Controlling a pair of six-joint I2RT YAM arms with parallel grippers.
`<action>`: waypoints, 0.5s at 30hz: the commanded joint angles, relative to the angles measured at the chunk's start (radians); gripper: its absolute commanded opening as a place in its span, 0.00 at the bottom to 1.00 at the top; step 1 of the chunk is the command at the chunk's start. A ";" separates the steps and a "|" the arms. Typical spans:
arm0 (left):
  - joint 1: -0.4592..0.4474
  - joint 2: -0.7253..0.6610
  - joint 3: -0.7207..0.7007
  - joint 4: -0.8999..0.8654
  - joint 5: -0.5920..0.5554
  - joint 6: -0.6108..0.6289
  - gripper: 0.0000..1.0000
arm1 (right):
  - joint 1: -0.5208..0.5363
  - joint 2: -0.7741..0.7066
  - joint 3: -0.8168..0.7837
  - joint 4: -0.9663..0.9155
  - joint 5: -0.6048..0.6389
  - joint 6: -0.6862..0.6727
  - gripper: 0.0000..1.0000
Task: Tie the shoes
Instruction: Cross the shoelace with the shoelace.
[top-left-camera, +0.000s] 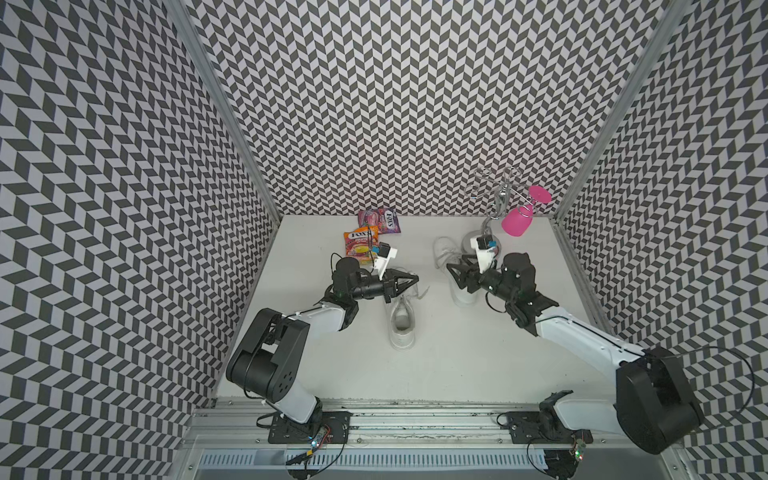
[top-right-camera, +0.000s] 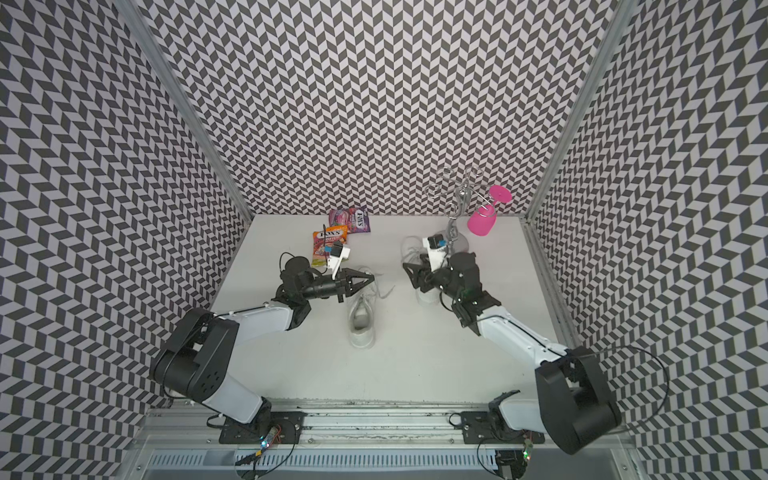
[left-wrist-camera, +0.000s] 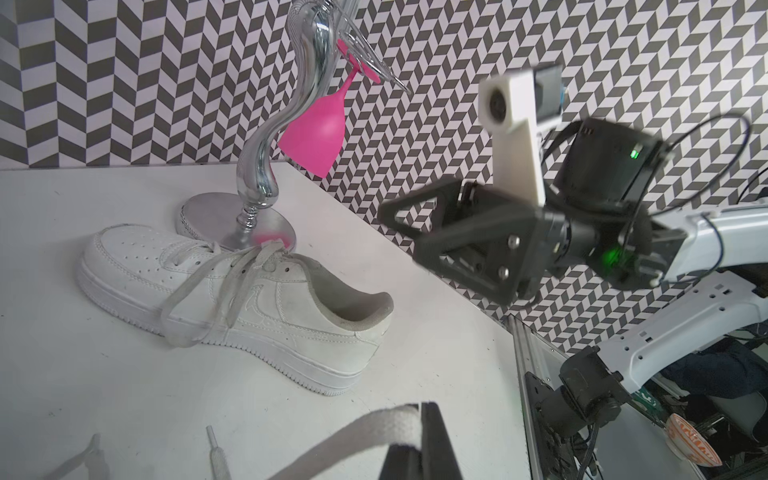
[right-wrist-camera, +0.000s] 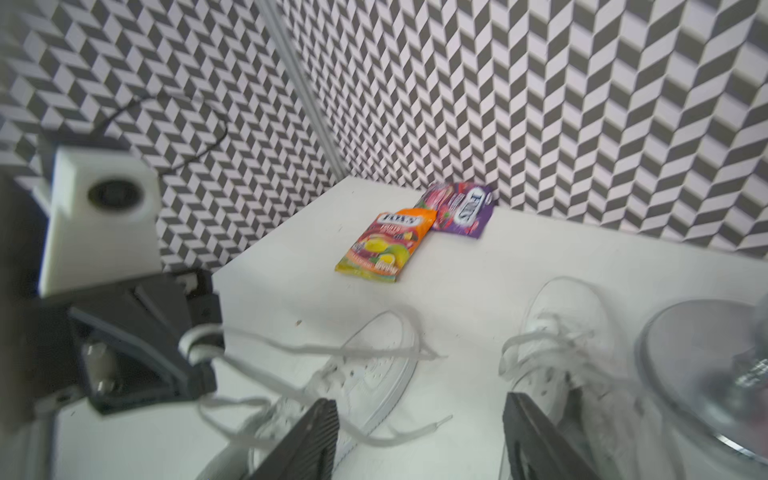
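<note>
Two white low-top sneakers sit on a white tabletop ringed by black-and-white chevron walls. In both top views the nearer sneaker (top-left-camera: 402, 316) lies just below center frame, heel toward the bottom edge, its loose laces trailing toward the right. The second sneaker (top-left-camera: 451, 266) rests right of center, toe pointing toward the upper left, largely covered by the right arm; the left wrist view shows this second sneaker (left-wrist-camera: 232, 299) in profile with its laces draped loosely down its side, its toe end just beside the round base of a chrome glass rack (left-wrist-camera: 257, 183).

The left gripper (top-left-camera: 413, 279), center frame in a top view, is clamped tight on a flat white lace (left-wrist-camera: 374, 432) of the nearer sneaker; in the right wrist view the lace runs from the left gripper (right-wrist-camera: 195, 353) at lower left across to that shoe (right-wrist-camera: 365, 374). The right gripper (top-left-camera: 451, 270) hovers over the second sneaker with its jaws parted and nothing between them; the right wrist view shows its two dark fingers (right-wrist-camera: 303, 440) spread at the bottom edge.

A pink plastic wine glass (top-left-camera: 517, 222) hangs upside down from the rack at upper right of the table. Two candy bags, one orange (top-left-camera: 360, 245) and one purple (top-left-camera: 380, 222), lie at upper left of the tabletop near the back wall.
</note>
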 joint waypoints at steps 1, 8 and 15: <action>0.004 0.012 0.013 0.022 0.016 -0.004 0.04 | 0.021 0.059 -0.049 0.202 -0.106 -0.036 0.64; 0.004 0.017 0.027 -0.012 0.012 0.011 0.04 | 0.118 0.205 -0.012 0.217 -0.101 -0.115 0.66; 0.005 0.019 0.027 -0.013 0.011 0.006 0.04 | 0.163 0.352 0.095 0.193 -0.073 -0.131 0.67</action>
